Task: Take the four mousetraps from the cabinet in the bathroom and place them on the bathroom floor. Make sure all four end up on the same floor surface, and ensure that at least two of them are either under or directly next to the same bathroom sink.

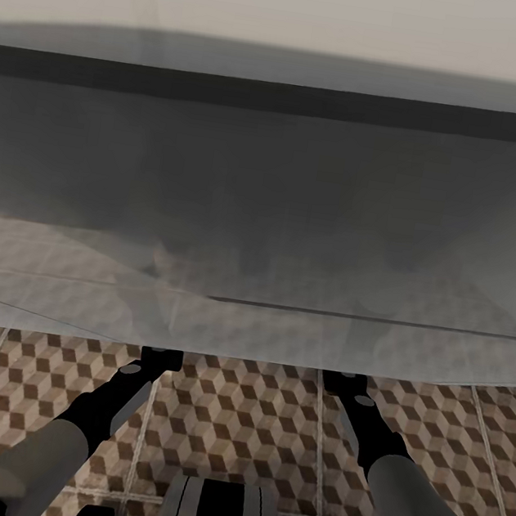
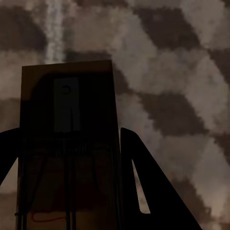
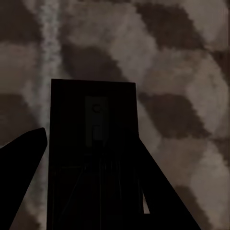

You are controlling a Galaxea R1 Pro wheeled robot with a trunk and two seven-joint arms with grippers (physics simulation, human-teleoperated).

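Both arms reach forward under a large pale grey translucent surface point(image 1: 261, 234) that blocks most of the head view; I cannot say for sure what it is. In the left wrist view, the left claw point(image 2: 72, 191) grips a mousetrap point(image 2: 67, 143), a flat wooden board with wire parts, between its dark fingers point(image 2: 143, 182). The right claw point(image 3: 91, 191) grips a second mousetrap point(image 3: 93, 143) the same way. Each trap hangs over the cube-patterned bathroom floor point(image 3: 182, 72), seemingly close to it.

The step in hand looks like setting both traps down. To do it well, lower each claw until the board lies flat on the tiles before opening, and keep both on the same tiled surface beside or beneath the sink.
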